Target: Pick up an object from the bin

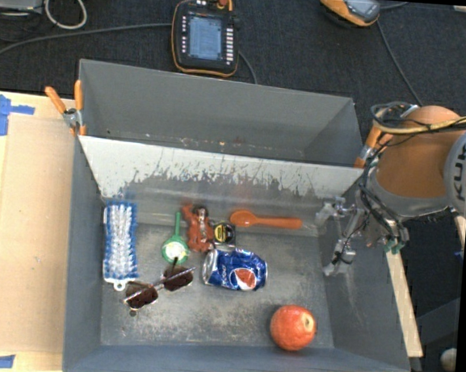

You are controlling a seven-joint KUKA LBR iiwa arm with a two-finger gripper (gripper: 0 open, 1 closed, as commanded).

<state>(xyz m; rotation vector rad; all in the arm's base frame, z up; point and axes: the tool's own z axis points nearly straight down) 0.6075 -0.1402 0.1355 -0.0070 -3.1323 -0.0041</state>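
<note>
We note the hand [338, 259] over bare bin [224, 107] floor, orange spoon [266, 220] nearest; whether it is open or closed we cannot tell.

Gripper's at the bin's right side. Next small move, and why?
Probably shift toward the apple at the view's lower right. The gripper hangs over bare bin floor at the right, and the apple lies alone, apart from the can and spoon.

robot lab: teach pendant [205, 38], cables [67, 3] on floor
</note>
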